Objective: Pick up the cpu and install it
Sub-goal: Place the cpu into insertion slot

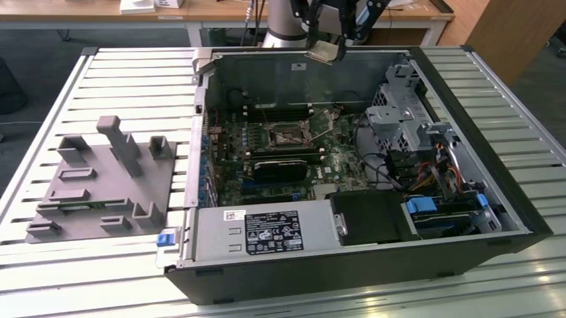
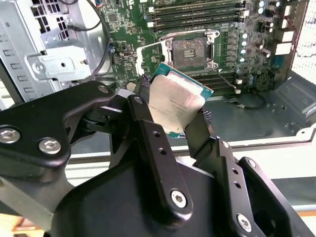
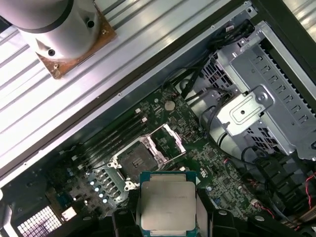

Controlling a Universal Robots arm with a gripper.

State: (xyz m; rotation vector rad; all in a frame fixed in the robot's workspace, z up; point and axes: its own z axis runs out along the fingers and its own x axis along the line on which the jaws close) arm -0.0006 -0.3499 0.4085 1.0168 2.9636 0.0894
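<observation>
So there I was, my gripper (image 1: 325,46) hanging over the far edge of the open computer case (image 1: 354,278), which lay on its side on the slatted metal table (image 1: 132,79). I had the cpu (image 1: 323,52) pinched between my two black fingers (image 2: 148,133), closed in only as far as its width, one pressing on each of two opposite edges. In the second wrist view the chip (image 2: 175,101) sat tilted, its silver top turned toward the camera, a thin green rim showing around it. In the first wrist view the same chip (image 3: 168,202) lay square between my finger links, silver face up.

The cpu was in the air, well apart from the motherboard (image 1: 336,159) and touching nothing but my fingers. Below it, in both wrist views, the socket (image 3: 136,157) (image 2: 190,49) lay bare, its metal frame (image 3: 165,142) swung open beside it. Memory sticks (image 2: 197,12) ran alongside the socket. In the exterior view the socket (image 1: 287,136) lay near the middle of the board, with a black heatsink block (image 1: 278,169) just beside it on the near side. A gray drive cage (image 3: 261,98) filled one end of the case. On the exterior view's left, a gray plastic fixture (image 1: 97,185) stood on the table beside the case.
</observation>
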